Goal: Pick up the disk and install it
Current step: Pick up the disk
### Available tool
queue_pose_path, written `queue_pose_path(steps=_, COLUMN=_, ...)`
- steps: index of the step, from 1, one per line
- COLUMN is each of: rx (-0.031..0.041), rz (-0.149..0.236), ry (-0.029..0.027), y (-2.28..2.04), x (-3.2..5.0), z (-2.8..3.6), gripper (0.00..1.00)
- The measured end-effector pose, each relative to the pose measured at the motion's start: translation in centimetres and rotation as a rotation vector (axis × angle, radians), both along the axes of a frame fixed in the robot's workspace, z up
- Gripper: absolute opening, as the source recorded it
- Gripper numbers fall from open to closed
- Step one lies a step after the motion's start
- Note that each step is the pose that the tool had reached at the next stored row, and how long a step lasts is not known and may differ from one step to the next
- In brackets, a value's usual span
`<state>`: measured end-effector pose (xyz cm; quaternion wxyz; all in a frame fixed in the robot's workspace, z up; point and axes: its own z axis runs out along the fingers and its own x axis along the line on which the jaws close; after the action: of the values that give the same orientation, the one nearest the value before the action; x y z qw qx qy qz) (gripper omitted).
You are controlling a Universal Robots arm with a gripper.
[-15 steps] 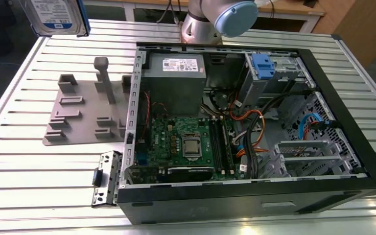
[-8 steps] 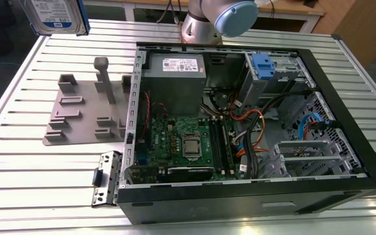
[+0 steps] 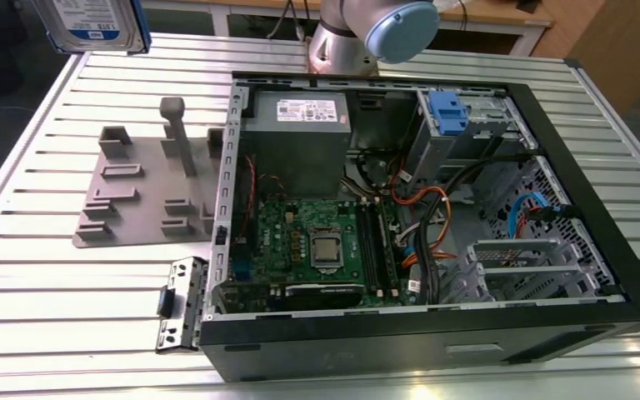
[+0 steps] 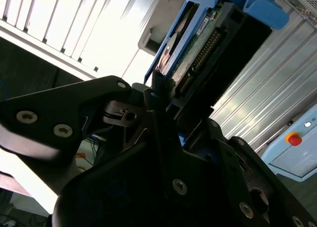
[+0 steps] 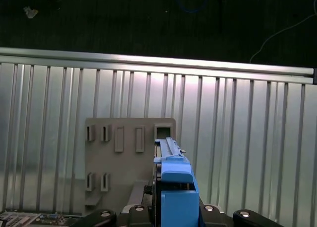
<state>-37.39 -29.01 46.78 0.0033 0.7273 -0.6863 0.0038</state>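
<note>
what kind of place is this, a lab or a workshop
Probably a robotics lab bench for computer assembly: an open computer case on a slatted metal table, a grey fixture plate, and the gripper holding the disk.

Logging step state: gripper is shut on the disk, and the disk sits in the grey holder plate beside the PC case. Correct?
No. The gripper is shut on the disk, but the disk is held up off the grey holder plate beside the PC case, as the exterior view shows.
</note>
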Motion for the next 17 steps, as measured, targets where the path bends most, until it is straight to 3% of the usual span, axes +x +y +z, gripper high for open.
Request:
queue_pose_path(steps=9, rx=0.0003, rz=0.0, ry=0.0, y=0.0, x=0.0, z=1.51, gripper=0.36)
queue_pose_path(steps=17, rx=0.0006, rz=0.0, ry=0.0002, y=0.0, x=0.0, z=1.56, gripper=0.36)
